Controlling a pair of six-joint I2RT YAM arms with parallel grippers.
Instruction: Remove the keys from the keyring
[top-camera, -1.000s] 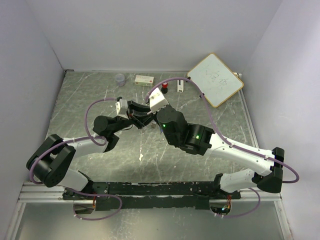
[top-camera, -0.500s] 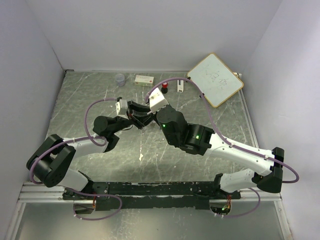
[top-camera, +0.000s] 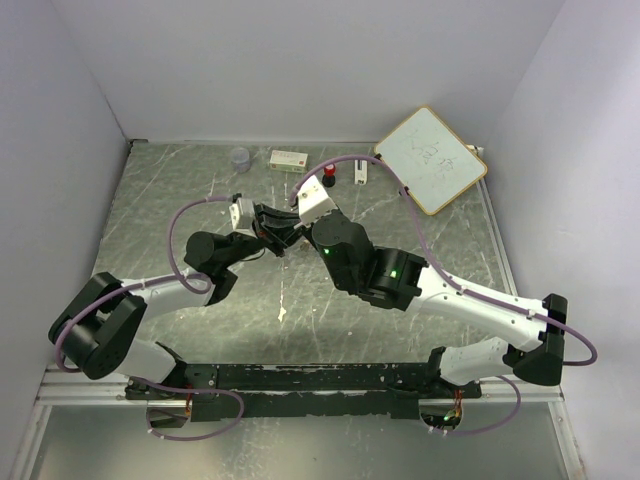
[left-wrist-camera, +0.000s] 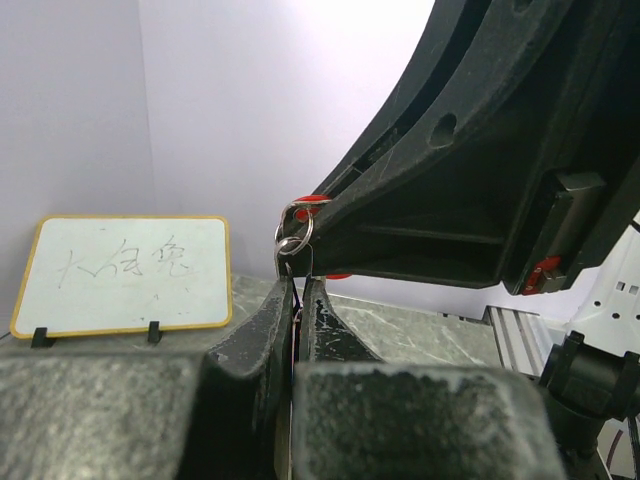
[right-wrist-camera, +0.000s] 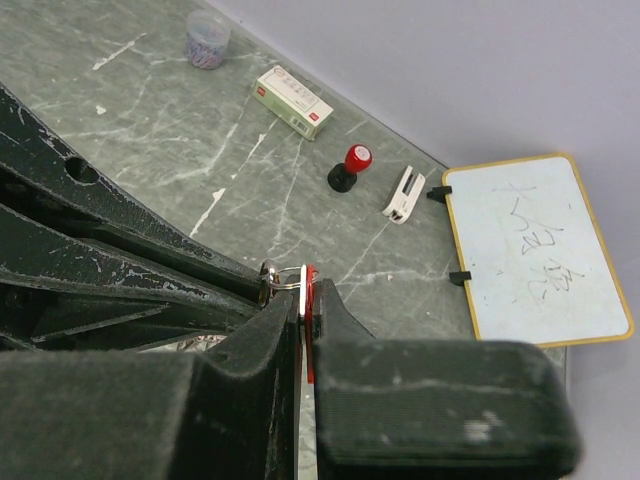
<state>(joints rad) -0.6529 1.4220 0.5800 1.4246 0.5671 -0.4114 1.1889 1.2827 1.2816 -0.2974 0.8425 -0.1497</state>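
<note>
Both grippers meet above the table's middle in the top view. My right gripper (right-wrist-camera: 308, 292) is shut on the red key (right-wrist-camera: 311, 300), seen edge-on between its fingers. The thin silver keyring (right-wrist-camera: 284, 277) sticks out left of the tips, against my left gripper's black fingers (right-wrist-camera: 150, 270). In the left wrist view my left gripper (left-wrist-camera: 297, 287) is shut on a thin blue-edged piece, the blue key (left-wrist-camera: 295, 300). The keyring (left-wrist-camera: 293, 228) hangs just above its tips, with the red key head (left-wrist-camera: 310, 200) at the right gripper's finger. In the top view (top-camera: 288, 232) the keys are hidden.
A whiteboard (top-camera: 431, 158) leans at the far right. A black stamp with a red top (right-wrist-camera: 350, 167), a white clip (right-wrist-camera: 404, 192), a white box (right-wrist-camera: 292, 100) and a small clear cup (right-wrist-camera: 207, 37) stand along the far edge. Walls close three sides.
Both grippers have barely moved, still joined at the keyring. Nothing was let go.
</note>
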